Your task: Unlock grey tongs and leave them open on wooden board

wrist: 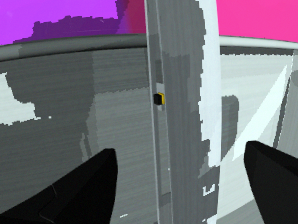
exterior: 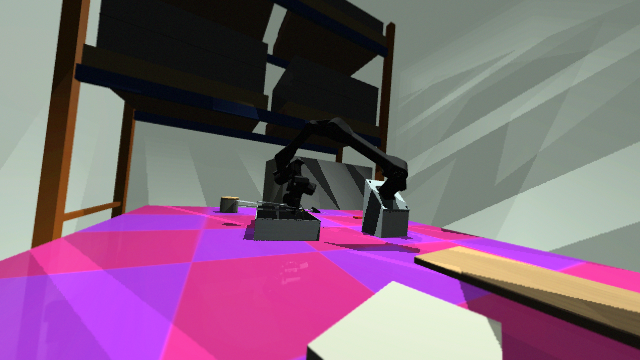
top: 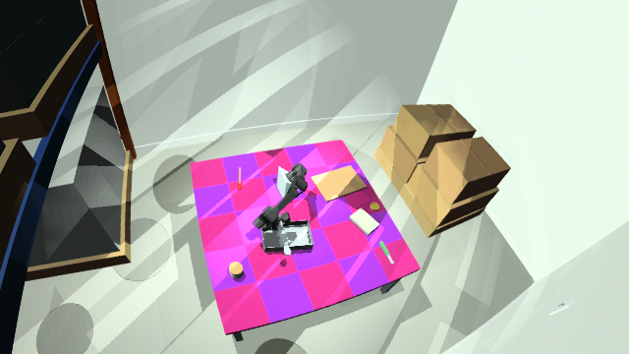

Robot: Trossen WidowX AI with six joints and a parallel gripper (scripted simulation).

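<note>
The grey tongs (top: 287, 250) (wrist: 182, 100) lie across the roasting tin (exterior: 286, 230) (wrist: 45, 100), and their end sticks out over its rim. A small black and yellow part shows on them in the wrist view. Their arms look close together; the hinge lock cannot be made out. My gripper (exterior: 294, 206) (wrist: 181, 155) is open and points down over the tin. In the wrist view its two fingers stand on either side of the tongs, with gaps on both sides. The wooden board (top: 339, 183) (exterior: 500, 272) lies flat on the table with nothing on it.
A round can (top: 236, 268) (exterior: 229, 204) stands beyond the tin. A pale block (top: 364, 221) (exterior: 410, 320), a small yellowish disc (top: 374, 206) and a green-handled item (top: 383, 248) are near the board's side of the table. A red-tipped stick (top: 240, 177) lies across the table.
</note>
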